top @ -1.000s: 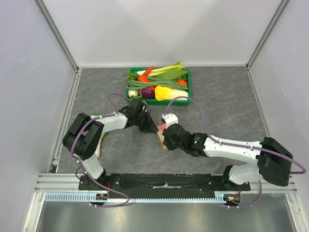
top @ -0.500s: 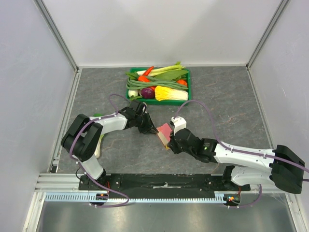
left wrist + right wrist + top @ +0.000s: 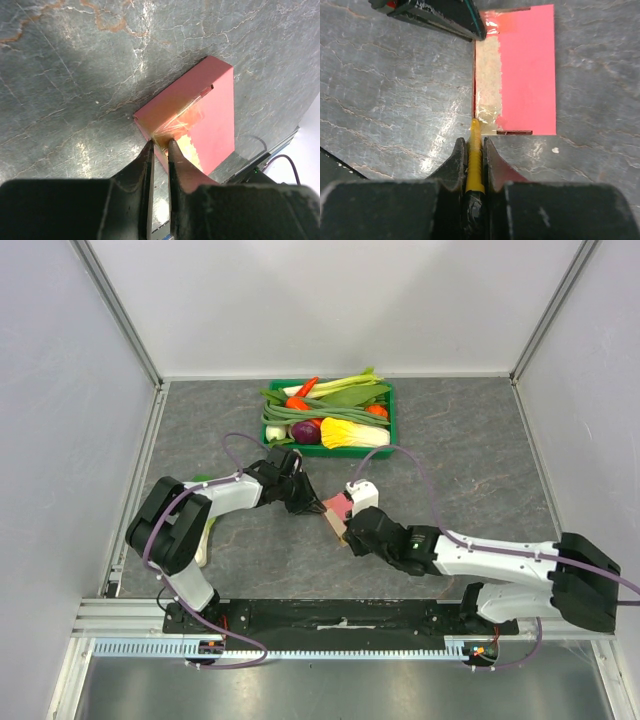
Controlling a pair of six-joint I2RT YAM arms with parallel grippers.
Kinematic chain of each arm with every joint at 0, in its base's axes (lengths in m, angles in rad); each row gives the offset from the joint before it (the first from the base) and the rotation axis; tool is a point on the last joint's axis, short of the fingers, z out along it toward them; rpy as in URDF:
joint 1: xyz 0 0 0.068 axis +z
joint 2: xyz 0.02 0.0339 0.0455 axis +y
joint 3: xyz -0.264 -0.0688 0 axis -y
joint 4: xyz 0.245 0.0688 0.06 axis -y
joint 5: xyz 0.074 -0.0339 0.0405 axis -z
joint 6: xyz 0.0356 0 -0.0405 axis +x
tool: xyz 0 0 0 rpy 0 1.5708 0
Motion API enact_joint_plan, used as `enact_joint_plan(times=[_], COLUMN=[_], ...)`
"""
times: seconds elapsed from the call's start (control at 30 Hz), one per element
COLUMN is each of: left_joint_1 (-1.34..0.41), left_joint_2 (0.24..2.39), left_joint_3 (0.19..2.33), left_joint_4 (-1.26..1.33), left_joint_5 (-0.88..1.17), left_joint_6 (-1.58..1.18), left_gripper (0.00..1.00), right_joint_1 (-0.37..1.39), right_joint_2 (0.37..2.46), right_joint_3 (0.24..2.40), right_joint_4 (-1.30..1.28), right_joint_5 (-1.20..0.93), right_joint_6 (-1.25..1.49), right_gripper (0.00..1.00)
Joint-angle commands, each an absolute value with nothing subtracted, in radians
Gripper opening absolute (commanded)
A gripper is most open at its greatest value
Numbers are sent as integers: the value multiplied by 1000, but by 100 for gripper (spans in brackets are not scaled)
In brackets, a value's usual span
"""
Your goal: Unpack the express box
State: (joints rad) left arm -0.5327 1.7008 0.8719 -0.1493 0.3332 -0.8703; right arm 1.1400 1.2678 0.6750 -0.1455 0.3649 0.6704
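Right wrist footage is revealing what is being hidden from above: a yellow tool is being clamped between the closed fingers of the right gripper, its tip being held at the near corner of the express box.

On the left wrist camera, the left gripper is being seen narrowed to a slit, and the box's edge appears to be pinched there.

From the top external camera, both grippers are being shown meeting at the box, mid-table, just in front of a green crate of vegetables.

The box is lying flat, pink and thin, with clear tape and a pale torn patch along one edge.

A grey marbled table is being enclosed by white walls.
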Motion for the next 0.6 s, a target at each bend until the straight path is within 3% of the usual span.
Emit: enact_joint_plan(times=[0.0,0.23,0.4,0.47,0.57], left_joint_1=[-508,-508,-508,-508,-509], left_joint_2=[1750,1732,1704,1684,1629], left_joint_3=[819,805,807,807,815], left_joint_4=[-236,-222,-207,-195,-184], left_joint_5=[75,60,106,138,184], left_joint_6=[-782,-765,-758,-755,-738], left_gripper=[11,11,12,16,33], right_joint_1=[1157,1155,1157,1157,1155], right_joint_2=[1125,931,963,968,979], right_joint_3=[657,627,624,624,632], right_joint_4=[-232,-195,-207,-225,-265], right_joint_5=[400,468,498,521,590], right_joint_6=[641,635,655,687,729], right_gripper=[0,0,0,0,0])
